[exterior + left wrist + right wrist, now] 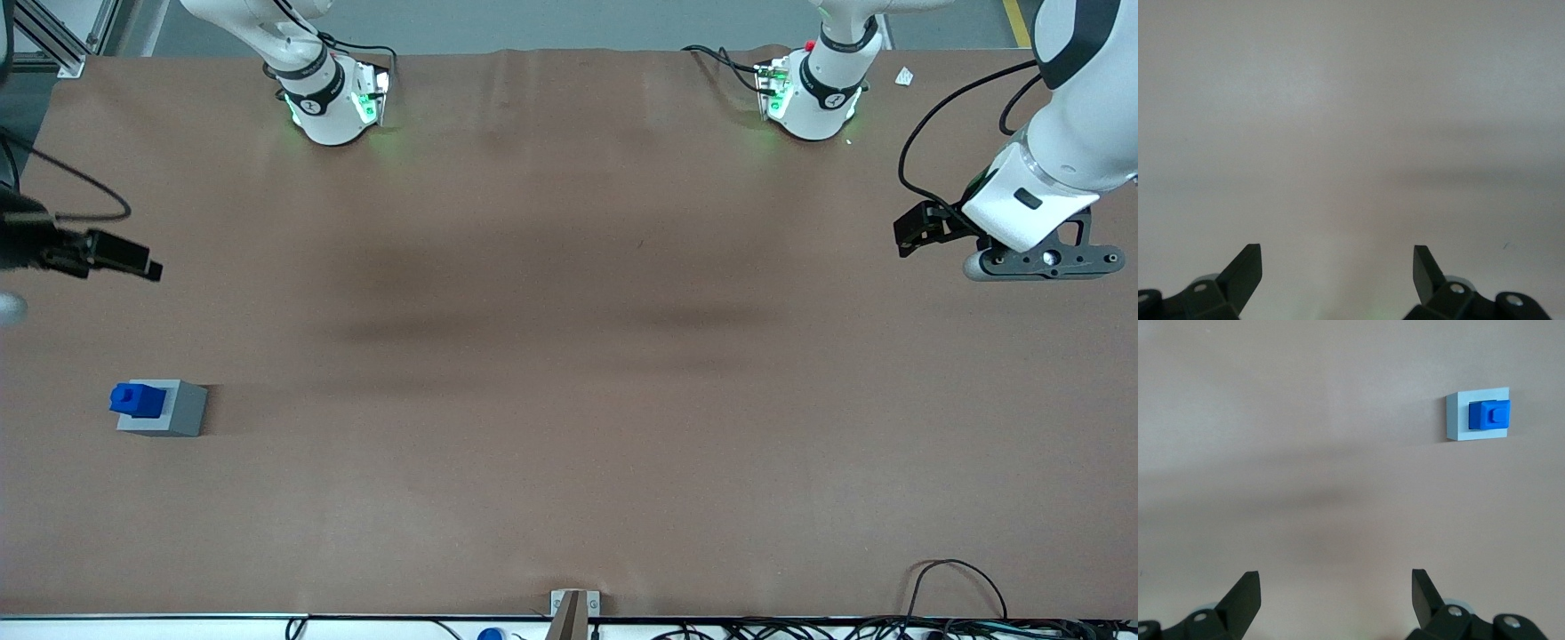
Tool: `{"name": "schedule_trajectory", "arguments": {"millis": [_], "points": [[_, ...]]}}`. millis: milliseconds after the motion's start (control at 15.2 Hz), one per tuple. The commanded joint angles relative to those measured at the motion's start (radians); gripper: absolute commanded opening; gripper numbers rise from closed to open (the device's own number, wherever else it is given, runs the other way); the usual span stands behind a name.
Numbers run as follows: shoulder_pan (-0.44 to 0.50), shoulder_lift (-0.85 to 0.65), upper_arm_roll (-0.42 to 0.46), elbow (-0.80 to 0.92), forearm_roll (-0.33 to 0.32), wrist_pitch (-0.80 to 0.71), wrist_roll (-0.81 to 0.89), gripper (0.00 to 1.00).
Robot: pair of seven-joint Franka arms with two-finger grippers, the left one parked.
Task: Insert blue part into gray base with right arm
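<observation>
Both fingers [1245, 597] apart, gripper [1335, 600] clear; blue part [1489, 415] in gray base [1457, 420].

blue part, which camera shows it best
The right wrist view: the blue part sits in the gray base, stub clearly visible, with the open end effector well clear. The front view shows it small. The left wrist view shows none of it.

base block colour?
Light gray base, clearest in the right wrist view; open gripper hovers apart.
</observation>
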Motion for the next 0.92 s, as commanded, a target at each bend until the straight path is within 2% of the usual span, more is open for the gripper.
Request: {"name": "schedule_trajectory", "arguments": {"millis": [0,330,528,660,858], "points": [[0.026,-0.132,-0.001,-0.116,-0.04,0.034,-0.004,1.0],[0.021,-0.306,-0.007,-0.283,-0.043,0.119,-0.004,1.0],[0.027,-0.31,-0.004,-0.284,-0.107,0.111,-0.022,1.0],[0.021,-0.314,-0.007,-0.282,-0.109,0.111,-0.079,1.0],[0.006,-0.31,-0.028,-0.271,-0.086,0.091,-0.069,1.0]]}}
